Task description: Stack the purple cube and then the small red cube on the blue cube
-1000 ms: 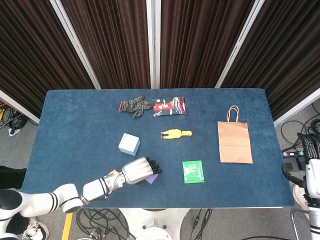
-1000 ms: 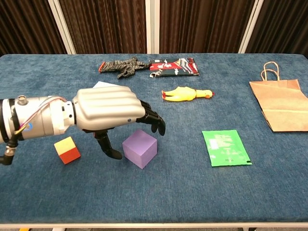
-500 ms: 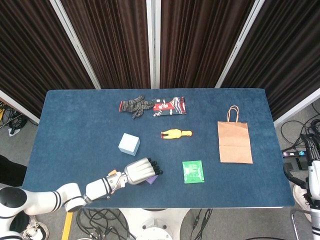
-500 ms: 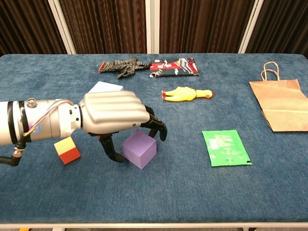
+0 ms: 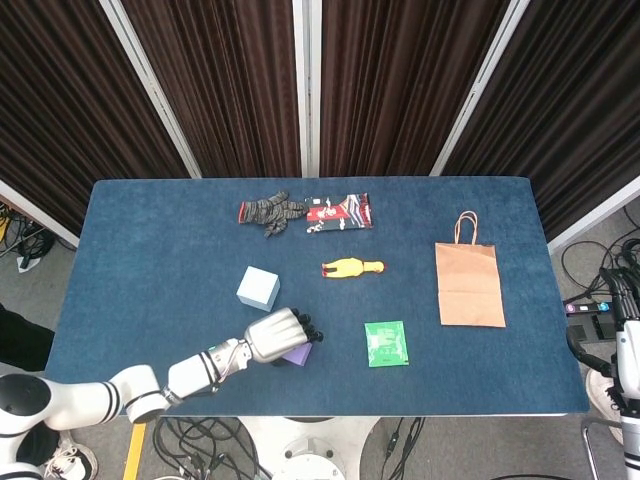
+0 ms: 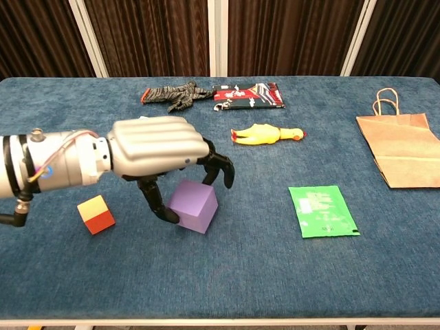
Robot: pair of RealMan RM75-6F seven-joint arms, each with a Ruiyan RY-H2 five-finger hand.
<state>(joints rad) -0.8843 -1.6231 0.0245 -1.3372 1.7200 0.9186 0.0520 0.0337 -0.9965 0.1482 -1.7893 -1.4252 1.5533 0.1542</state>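
My left hand (image 6: pixel 161 151) reaches in from the left and pinches the purple cube (image 6: pixel 194 206), thumb on its left side and fingers over its upper right edge. The cube sits slightly tilted near the table's front. In the head view the left hand (image 5: pixel 275 335) covers most of the purple cube (image 5: pixel 298 354). The small red cube (image 6: pixel 96 214), with a yellow top, lies on the cloth left of the hand. The pale blue cube (image 5: pixel 258 288) stands just behind the hand; the chest view hides it. My right hand (image 5: pixel 627 300) hangs off the table at the far right.
Along the back lie a grey glove (image 5: pixel 270 211) and a red snack packet (image 5: pixel 340 211). A yellow rubber chicken (image 5: pixel 352 267) is mid-table, a green packet (image 5: pixel 386 343) lies right of the purple cube, and a brown paper bag (image 5: pixel 470 283) lies flat at right.
My left hand closed thumb and fingers onto the purple cube. The cube shifted slightly left and tilted. The right arm has not moved.
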